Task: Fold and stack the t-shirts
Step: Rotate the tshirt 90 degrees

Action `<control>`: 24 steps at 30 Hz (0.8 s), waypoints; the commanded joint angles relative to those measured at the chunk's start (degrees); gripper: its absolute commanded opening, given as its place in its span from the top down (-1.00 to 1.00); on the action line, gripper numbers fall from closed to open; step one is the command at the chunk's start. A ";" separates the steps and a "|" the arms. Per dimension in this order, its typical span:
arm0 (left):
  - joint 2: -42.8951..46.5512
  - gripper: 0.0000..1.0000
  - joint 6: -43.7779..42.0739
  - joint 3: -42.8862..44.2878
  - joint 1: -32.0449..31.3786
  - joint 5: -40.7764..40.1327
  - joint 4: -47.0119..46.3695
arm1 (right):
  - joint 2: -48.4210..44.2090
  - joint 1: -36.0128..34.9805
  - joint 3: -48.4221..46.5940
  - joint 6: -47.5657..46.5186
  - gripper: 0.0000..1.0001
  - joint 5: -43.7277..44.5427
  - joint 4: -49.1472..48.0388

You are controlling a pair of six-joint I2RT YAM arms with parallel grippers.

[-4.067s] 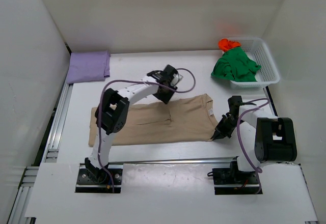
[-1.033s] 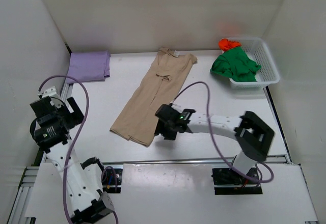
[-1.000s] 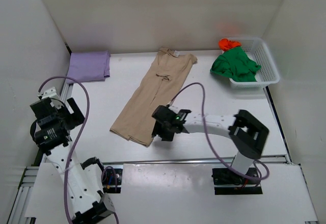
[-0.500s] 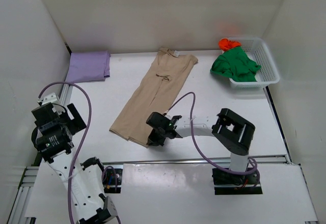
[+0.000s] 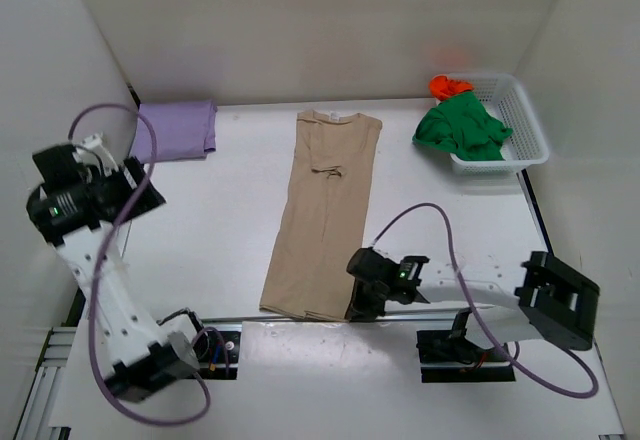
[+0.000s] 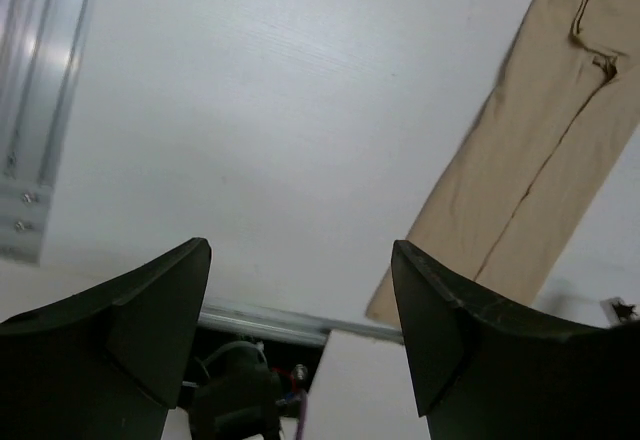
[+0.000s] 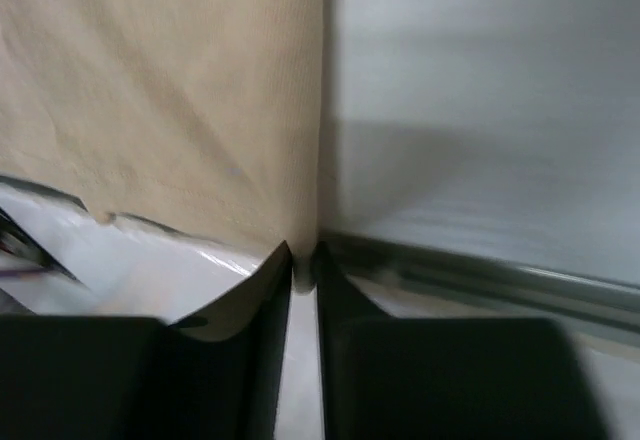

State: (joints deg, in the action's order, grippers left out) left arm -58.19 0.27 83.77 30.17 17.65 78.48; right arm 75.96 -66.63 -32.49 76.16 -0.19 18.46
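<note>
- Beige tee [image 5: 322, 215] lies lengthwise on the bench [image 5: 220, 220], a long strip, mid-fold.
- Right fingers [image 7: 200, 380] pinch its near corner; left fingers [image 6: 140, 300] stand wide, empty.
- Next, I judge: carry hem toward collar.

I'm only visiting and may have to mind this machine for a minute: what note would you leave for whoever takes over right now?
Left gripper: jaws open, empty, raised at the left.
Right gripper: jaws shut on the near corner of the beige t-shirt.
Done: lilac t-shirt folded, far left; beige folded into a long strip.
Left: finish beige, probably stack it on lilac; green t-shirt and orange t-shirt are in the basket.
</note>
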 commanded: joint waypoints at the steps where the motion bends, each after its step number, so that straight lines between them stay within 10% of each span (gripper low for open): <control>1: -10.41 -0.65 -0.27 9.55 -4.73 1.22 3.35 | -6.08 1.49 1.72 -5.05 0.45 -1.40 4.29; 5: -24.57 -0.63 -0.27 12.56 -33.64 -14.03 3.35 | -13.80 5.10 3.65 -7.69 -0.01 -2.18 5.71; 9: -28.73 -0.72 -0.27 4.36 -49.39 0.43 2.48 | -16.11 8.10 4.19 -10.51 -0.11 -4.21 7.21; 16: -23.19 -0.63 -0.27 -26.17 -54.60 3.88 -20.37 | -14.80 8.62 3.67 -9.55 -0.11 -4.21 5.71; 24: -31.89 -0.75 -0.27 -24.53 -59.00 -5.93 -22.84 | -10.58 6.61 3.05 -3.56 -0.11 -4.21 3.43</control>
State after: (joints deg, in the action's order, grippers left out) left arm -89.62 0.23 57.93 -27.40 18.02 59.86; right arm 63.70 -59.16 -28.71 70.39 -3.95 23.53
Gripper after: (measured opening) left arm 0.861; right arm 0.556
